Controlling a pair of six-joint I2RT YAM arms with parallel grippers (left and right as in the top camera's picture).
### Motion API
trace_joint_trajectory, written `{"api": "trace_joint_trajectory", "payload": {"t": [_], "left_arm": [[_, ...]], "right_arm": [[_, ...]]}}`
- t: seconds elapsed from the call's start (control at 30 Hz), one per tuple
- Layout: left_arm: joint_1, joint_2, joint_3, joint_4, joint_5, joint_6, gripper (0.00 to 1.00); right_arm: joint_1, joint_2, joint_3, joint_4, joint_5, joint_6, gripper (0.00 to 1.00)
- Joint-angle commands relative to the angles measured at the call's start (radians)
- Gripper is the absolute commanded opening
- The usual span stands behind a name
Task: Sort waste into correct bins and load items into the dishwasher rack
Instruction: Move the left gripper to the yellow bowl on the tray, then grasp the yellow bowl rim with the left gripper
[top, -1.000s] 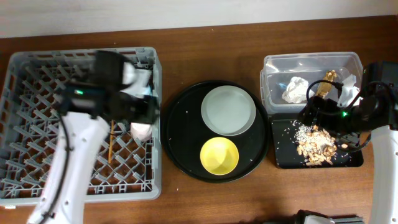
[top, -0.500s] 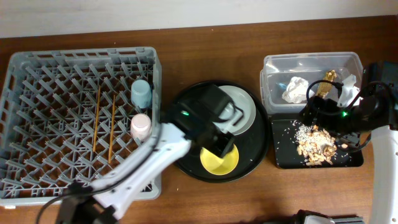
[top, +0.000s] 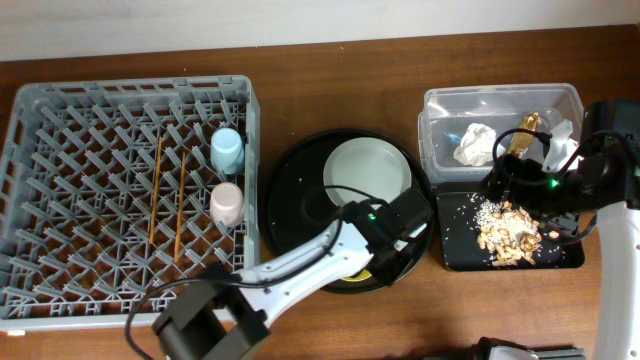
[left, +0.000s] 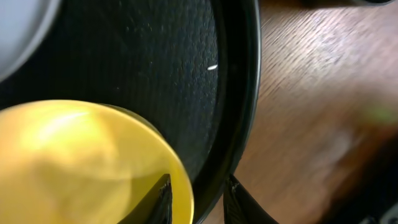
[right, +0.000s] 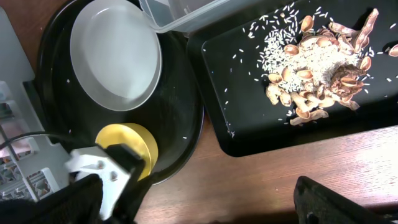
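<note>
My left gripper (top: 385, 258) is closing over the large round black tray (top: 290, 200). In the left wrist view the gripper (left: 198, 190) straddles the right rim of the yellow bowl (left: 74, 162), one finger inside and one outside. The arm hides most of the bowl from overhead. The grey-green plate (top: 368, 175) lies behind it. The dishwasher rack (top: 60, 280) holds two chopsticks (top: 160, 190), the blue cup (top: 227, 150) and the pink cup (top: 226, 203). My right gripper (top: 505, 190) is wide open and empty above the shallow black tray (top: 455, 255), which holds food scraps (top: 510, 230).
The clear tub (top: 500, 98) at the back right holds white tissue (top: 475, 143) and a gold-brown wrapper (top: 525, 135). In the right wrist view, rice grains and shells (right: 311, 62) lie scattered on the shallow black tray (right: 249, 124), next to the round tray's rim (right: 196, 134).
My left arm has swung from the rack's right side across to the round tray and come down at the yellow bowl's right rim. The right arm has not moved.
</note>
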Motion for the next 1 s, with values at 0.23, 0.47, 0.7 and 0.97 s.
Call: {"api": "trace_joint_trajectory", "payload": {"t": [0.23, 0.47, 0.7, 0.97], "left_arm": [[-0.025, 0.093, -0.008, 0.010, -0.071, -0.046, 0.15], [-0.025, 0.089, -0.003, -0.006, -0.071, -0.045, 0.01], [0.043, -0.022, 0.204, -0.140, -0.137, 0.049, 0.00], [0.509, -0.129, 0.576, -0.214, 0.280, 0.180, 0.00]], "right_arm": [[-0.006, 0.001, 0.001, 0.000, 0.010, -0.004, 0.99], [-0.006, 0.001, 0.001, 0.000, 0.010, -0.004, 0.99], [-0.006, 0.001, 0.001, 0.000, 0.010, -0.004, 0.99], [-0.006, 0.001, 0.001, 0.000, 0.010, -0.004, 0.99]]}}
